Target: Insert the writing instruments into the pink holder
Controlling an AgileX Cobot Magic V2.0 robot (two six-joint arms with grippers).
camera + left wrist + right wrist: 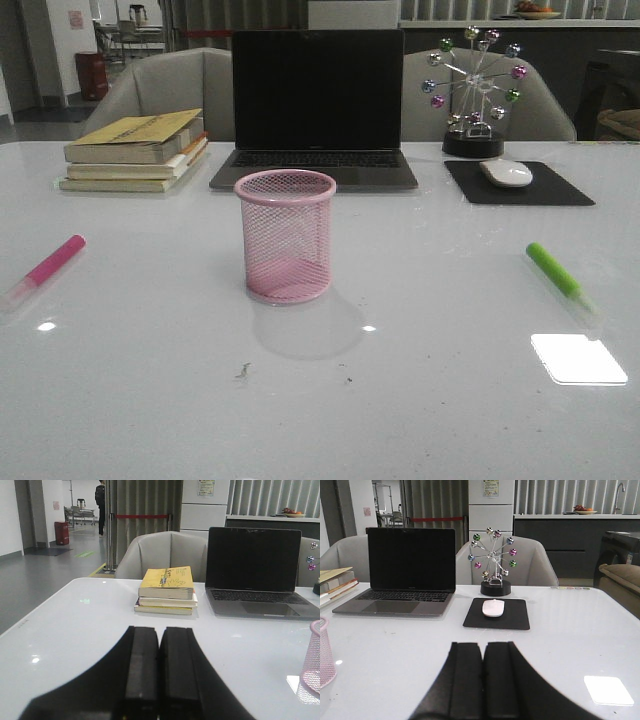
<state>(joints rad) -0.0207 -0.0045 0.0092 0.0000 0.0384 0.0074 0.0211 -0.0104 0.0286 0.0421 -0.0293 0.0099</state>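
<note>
1. The left gripper (150, 680) is clenched, its two black fingers pressed together with nothing between them. It hangs above bare white table (75, 630), and is out of the front view.
2. The right gripper (484, 685) is likewise closed and empty, facing a mouse (493, 608) on a black pad (515, 620).
3. The pink cup (286, 236) stands upright at the table's middle. Through the mesh it looks empty.
4. The pink marker (50, 265) lies flat on the table far to the robot's left of the cup, well apart from it.
5. The green marker (556, 272) lies flat far to the right, also well apart from the cup.
6. Behind the cup sit an open, dark-screened laptop (316, 100), a stack of books (135, 150) and a desk toy (473, 90) with coloured balls.
7. Progress: nothing is done yet. Neither marker is picked up or in the cup; both pick-ups and both insertions remain.
</note>
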